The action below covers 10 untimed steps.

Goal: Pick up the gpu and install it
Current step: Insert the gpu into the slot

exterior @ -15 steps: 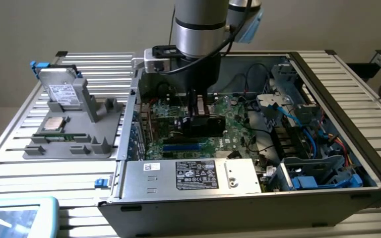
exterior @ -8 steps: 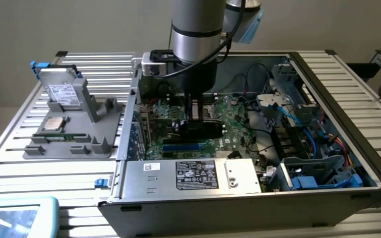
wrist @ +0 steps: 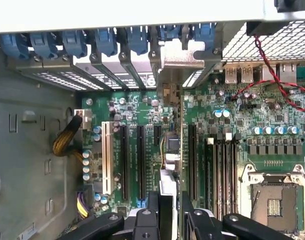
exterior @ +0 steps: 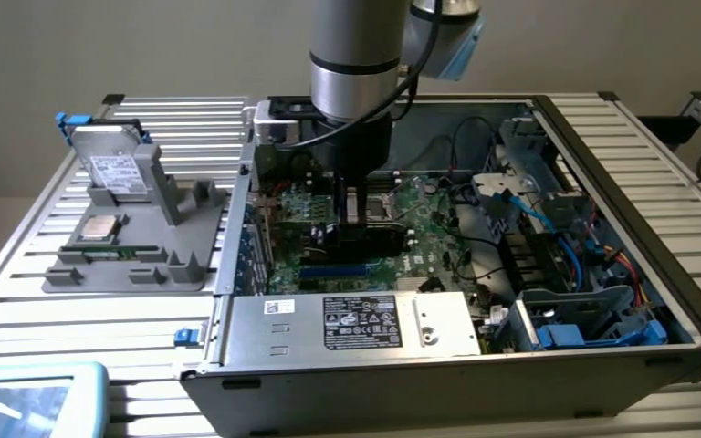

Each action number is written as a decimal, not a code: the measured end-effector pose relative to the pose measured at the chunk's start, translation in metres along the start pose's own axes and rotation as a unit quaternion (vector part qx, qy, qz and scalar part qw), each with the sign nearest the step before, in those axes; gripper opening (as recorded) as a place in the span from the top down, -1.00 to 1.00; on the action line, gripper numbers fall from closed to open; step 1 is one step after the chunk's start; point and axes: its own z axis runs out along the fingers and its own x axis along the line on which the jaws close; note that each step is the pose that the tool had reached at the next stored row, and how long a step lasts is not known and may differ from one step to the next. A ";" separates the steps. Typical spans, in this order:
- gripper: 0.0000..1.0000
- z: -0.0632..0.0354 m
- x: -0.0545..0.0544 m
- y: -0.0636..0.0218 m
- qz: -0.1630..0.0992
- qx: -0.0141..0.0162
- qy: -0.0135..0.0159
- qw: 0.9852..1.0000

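The gpu (exterior: pixel 363 239) stands on edge inside the open computer case (exterior: pixel 643 182), low over the green motherboard (exterior: pixel 430 205). My gripper (exterior: pixel 353 208) reaches straight down from the arm and is shut on the card's top edge. In the wrist view the gpu (wrist: pixel 173 150) shows edge-on as a thin strip between my black fingers (wrist: pixel 148 220), gripper (wrist: pixel 170 222). Its silver end bracket (wrist: pixel 180 57) sits against the case's rear slot row, among the blue clips (wrist: pixel 105 40). Whether its lower edge is in a slot I cannot tell.
Long black expansion slots (wrist: pixel 141 160) lie beside the card, memory slots and a CPU socket (wrist: pixel 272 200) on its other side. Red-black wires (wrist: pixel 272 70) cross near the rear ports. A power supply (exterior: pixel 363 324) lies along the case's near edge in the exterior view. A grey fixture (exterior: pixel 131 265) holds a hard drive (exterior: pixel 113 169).
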 end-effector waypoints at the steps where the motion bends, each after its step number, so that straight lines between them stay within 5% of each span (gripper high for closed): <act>1: 0.46 0.0008 0.000 0.0000 0.000 0.000 0.000 1.000; 10: 0.46 0.0102 0.002 0.0007 0.000 0.001 -0.002 1.000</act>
